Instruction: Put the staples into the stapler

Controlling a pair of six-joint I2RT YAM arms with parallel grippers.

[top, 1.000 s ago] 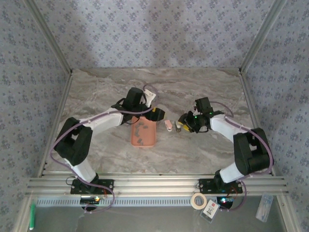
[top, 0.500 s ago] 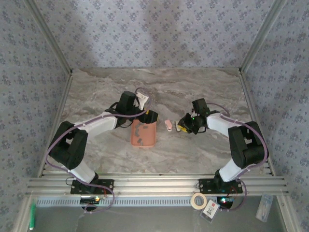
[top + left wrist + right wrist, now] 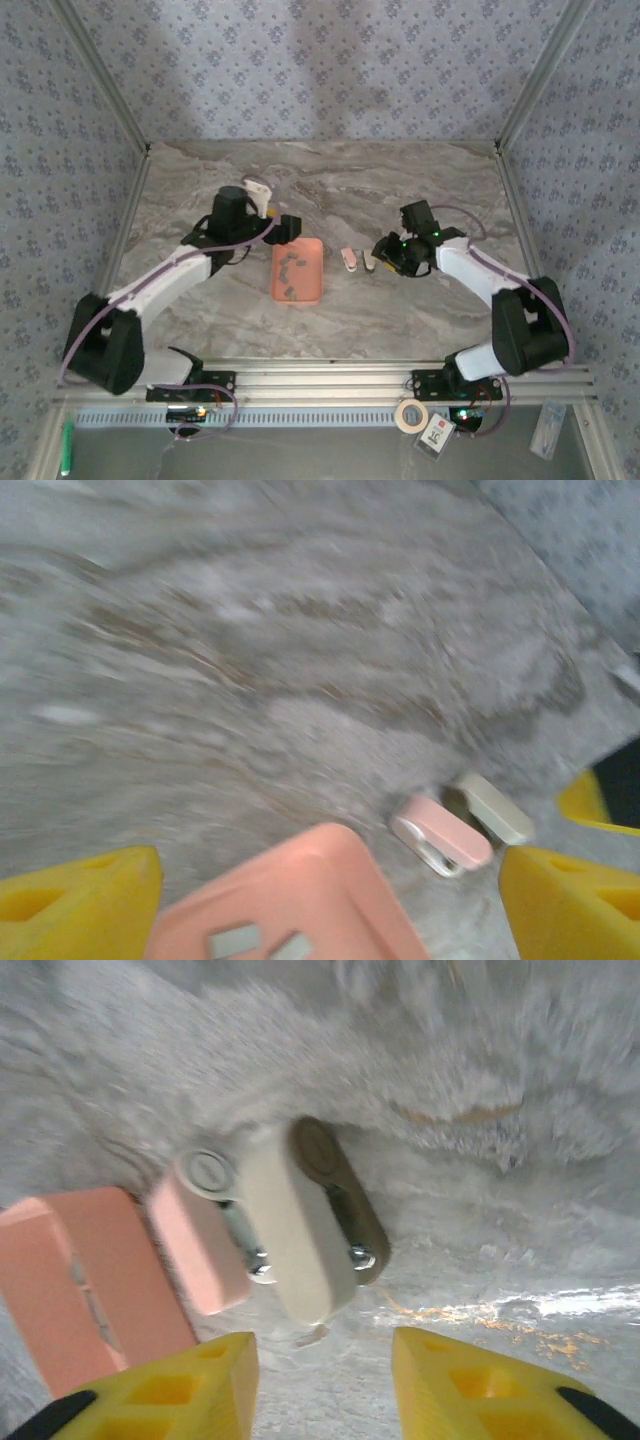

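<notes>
Staples (image 3: 290, 272) lie loose in the salmon tray (image 3: 312, 252). They are tiny dark grey bars pointing different ways, and two of them show as pale grey slips in the left wrist view. The tray's long axis runs from near to far, left of midway between the arms. The left gripper (image 3: 286, 230) hangs just beyond the tray's far left corner, so the staples are toward the near side and a little right of it. Its jaws are spread wide with nothing between them. This is the nearer arm for a pick. Two staplers (image 3: 352, 260), one pink and one cream, lie on the table just right of the tray. The right gripper (image 3: 383, 255) is just beside the staplers, fingers parted and empty, with the stapler bodies ahead of the tips and not between them.
</notes>
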